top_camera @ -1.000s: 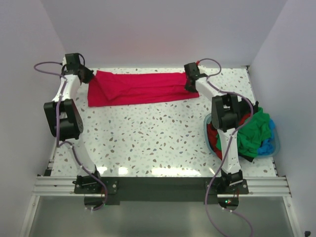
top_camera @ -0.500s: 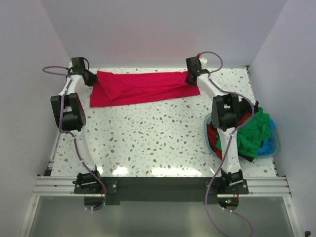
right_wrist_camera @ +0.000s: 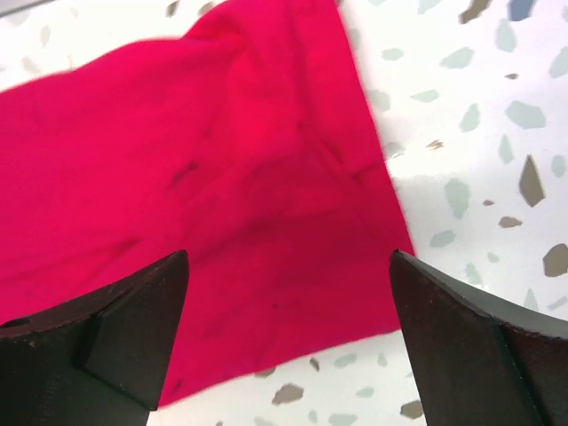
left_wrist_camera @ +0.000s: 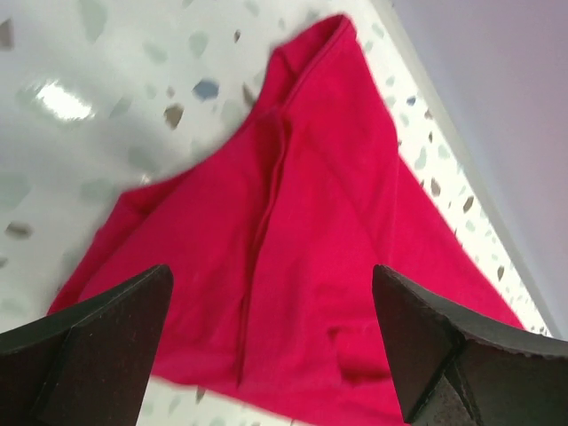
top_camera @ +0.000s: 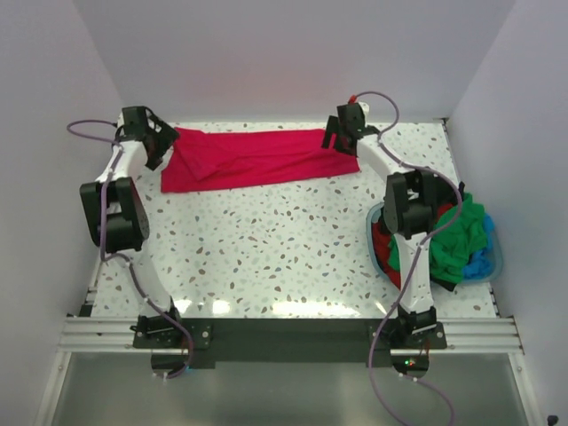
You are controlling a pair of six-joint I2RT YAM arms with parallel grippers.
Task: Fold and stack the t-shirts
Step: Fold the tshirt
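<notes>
A crimson-red t-shirt [top_camera: 253, 158] lies folded into a long band across the far side of the table. My left gripper [top_camera: 162, 144] hovers over its left end, jaws wide open with nothing between them; the cloth [left_wrist_camera: 311, 231] lies flat below. Over the shirt's right end my right gripper [top_camera: 335, 139] is also open and empty, the red cloth [right_wrist_camera: 222, 195] under it. More t-shirts, green [top_camera: 454, 240] and red [top_camera: 382, 247], are heaped in the basket at the right.
A light blue round basket [top_camera: 493, 264] stands at the right edge beside the right arm. White walls close in the back and both sides. Speckled tabletop [top_camera: 266, 248] lies in front of the folded shirt.
Both grippers have opened and let go of the red shirt's ends, the right one lifting slightly. The shirt now rests flat on the table.
</notes>
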